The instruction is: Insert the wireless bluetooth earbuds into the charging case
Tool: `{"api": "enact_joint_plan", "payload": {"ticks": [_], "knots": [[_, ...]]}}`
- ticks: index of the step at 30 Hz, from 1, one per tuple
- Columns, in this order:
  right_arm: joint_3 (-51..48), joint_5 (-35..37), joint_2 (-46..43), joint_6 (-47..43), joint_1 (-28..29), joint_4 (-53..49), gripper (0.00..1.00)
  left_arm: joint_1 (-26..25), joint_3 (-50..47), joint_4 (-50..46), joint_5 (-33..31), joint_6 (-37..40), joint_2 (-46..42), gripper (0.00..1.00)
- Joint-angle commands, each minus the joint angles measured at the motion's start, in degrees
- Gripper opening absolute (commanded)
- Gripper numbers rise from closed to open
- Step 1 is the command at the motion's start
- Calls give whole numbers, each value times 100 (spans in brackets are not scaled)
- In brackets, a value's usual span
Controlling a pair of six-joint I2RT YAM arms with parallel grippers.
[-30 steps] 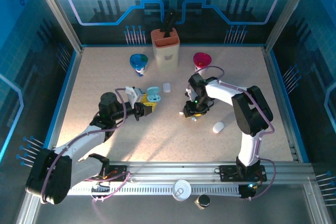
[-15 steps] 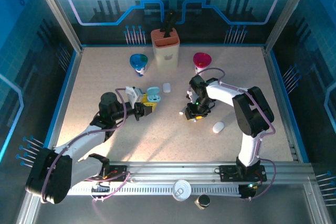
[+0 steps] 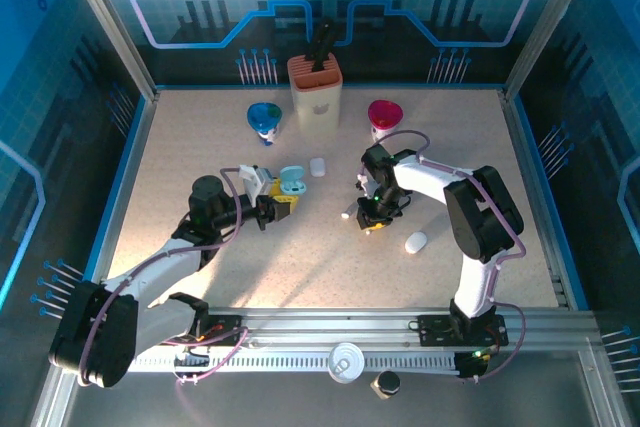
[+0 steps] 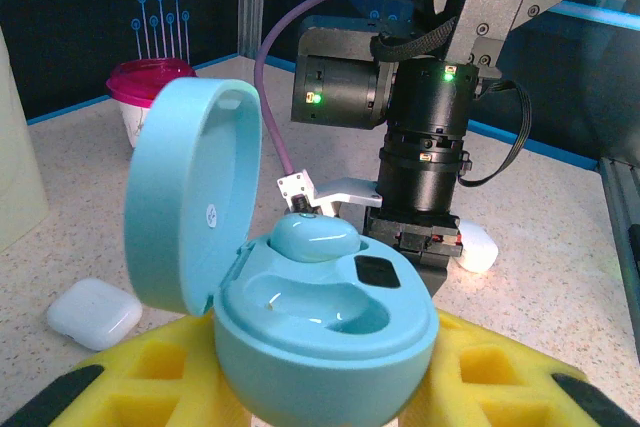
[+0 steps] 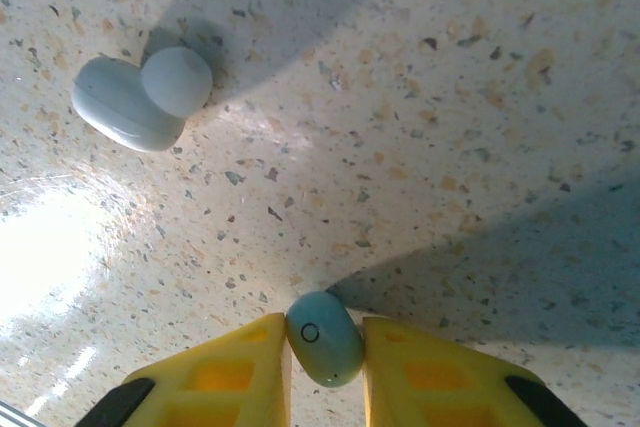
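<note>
Pinches an earbud (image 5: 328, 352) in the right gripper (image 5: 325, 327), jaws nearly closed and pressed on both its flanks. Narrower there than a second ago, and shifted slightly toward the near edge in the top view. No change at the left gripper (image 3: 284, 199): still clamps the pale blue charging case (image 4: 320, 327), jaws partly closed around its base, lid tipped back and open.

Points the held earbud's long axis roughly along the fingers, tilted a little, rounded end toward the tabletop (image 5: 450, 147). Leaves a loose earbud (image 5: 140, 102) lying flat, well apart from the held one, long axis crosswise in the right wrist view, round tip to the right.

From the left wrist view: a seated earbud (image 4: 313, 237) in the far socket, the near socket open, a white case (image 4: 95, 312) on the tabletop beside the lid. From the top view: probably the loose earbud as a white speck just left of the right gripper, too small to be sure; also a second white case (image 3: 416, 242) nearer the right arm.
</note>
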Motion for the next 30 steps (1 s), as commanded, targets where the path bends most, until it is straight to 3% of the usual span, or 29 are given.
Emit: {"api": "enact_joint_plan", "payload": {"ticks": [1, 15, 23, 30], "knots": [[-12, -54, -57, 148, -1, -21, 19, 63, -47, 154, 162, 76, -16, 34], [50, 479, -1620, 724, 292, 474, 17, 35, -3, 478, -125, 101, 225, 34], [474, 387, -2346, 1567, 567, 679, 16, -236, 95, 987, -1135, 195, 553, 32], [1254, 382, -2164, 1762, 1059, 766, 18, -531, 163, 1089, -1627, 518, 685, 32]]}}
